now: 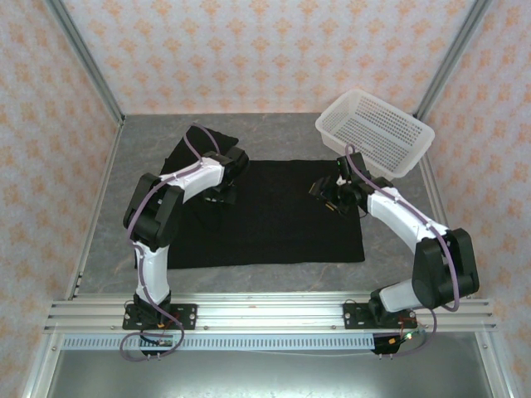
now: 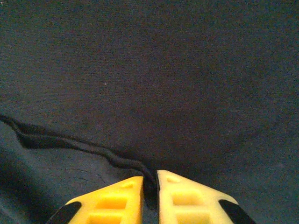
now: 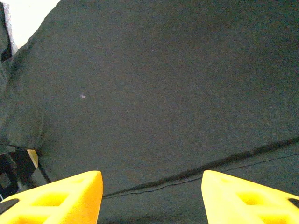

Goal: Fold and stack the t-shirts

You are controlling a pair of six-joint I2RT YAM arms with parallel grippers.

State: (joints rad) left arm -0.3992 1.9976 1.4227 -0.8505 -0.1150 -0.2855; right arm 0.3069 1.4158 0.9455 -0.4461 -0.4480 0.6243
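1. The t-shirt [image 1: 282,220] lay flat on the worktop [image 1: 137,166], plain side up, ready for further folding.
2. The left gripper [image 2: 150,186] pinched its raised edge, likely to start a fold.
3. The right gripper [image 3: 152,184] hovered spread over it, empty.

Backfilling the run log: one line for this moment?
t-shirt: folded in half lengthwise, black side up | left tool: pinched shut on t-shirt fold | right tool: open over t-shirt | basket: far right, empty

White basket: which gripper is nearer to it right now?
Right. The right gripper is over the black t-shirt on its right side, just in front of the white basket. The left gripper is across the shirt, toward its left side, well away from the basket.
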